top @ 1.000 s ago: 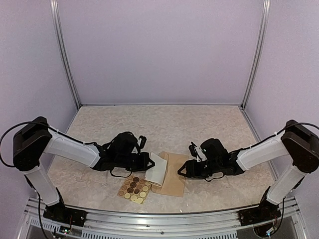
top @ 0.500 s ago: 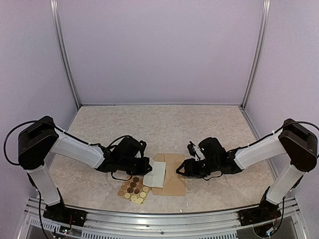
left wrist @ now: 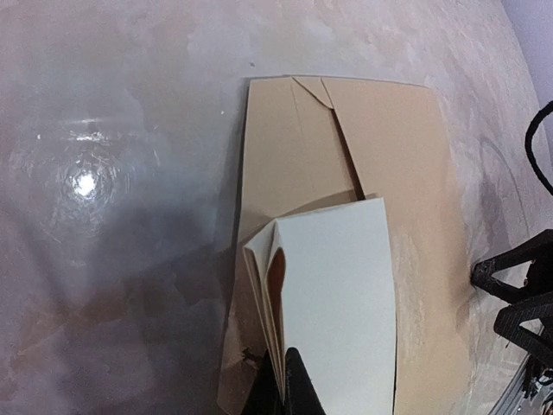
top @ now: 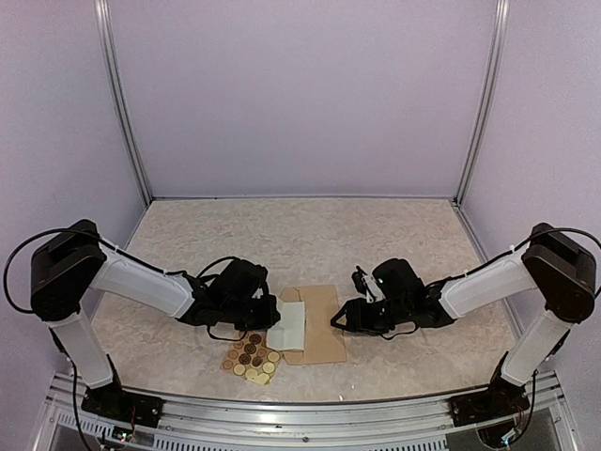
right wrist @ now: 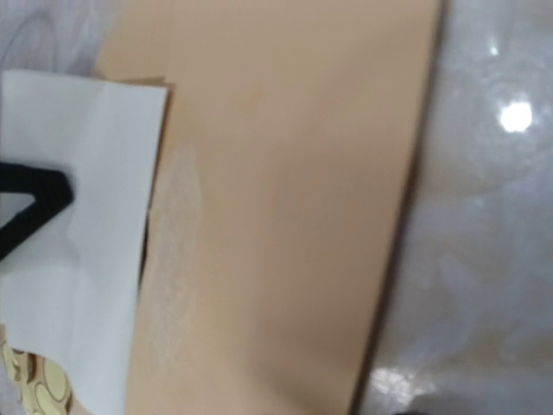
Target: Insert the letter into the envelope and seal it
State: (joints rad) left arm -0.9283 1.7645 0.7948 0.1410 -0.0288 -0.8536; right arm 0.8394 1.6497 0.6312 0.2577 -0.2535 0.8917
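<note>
Marbled beige stone-look covers the table (top: 310, 235), and on it, near the front edge between the two arms, the work is gathered. The left arm (top: 141, 282) and the right arm (top: 479, 287) both reach low toward the middle.

Between them the envelope (top: 324, 331) lies flat on the table, tan and seamed. Across its left part sits the letter (top: 288, 329), folded into a white packet with its plain back outward. One end rests on the envelope and the other is raised off the paper. The left wrist view shows the folds gaping slightly at the raised end.

The left tool (left wrist: 285, 382) is clamped tight on that raised end of the letter. The right tool (top: 343, 319) hovers at the envelope's right edge. It is partly spread, not pinching the paper, and its own camera shows mostly envelope and letter.

Just left of the envelope, toward the front, lies a small sticker sheet (top: 250, 357) of round seals, untouched.

By my reading the task is at its first half. The letter is folded and brought to the envelope, but nearly all of it shows outside, so insertion is not done. Closing the flap and sealing it remain.
</note>
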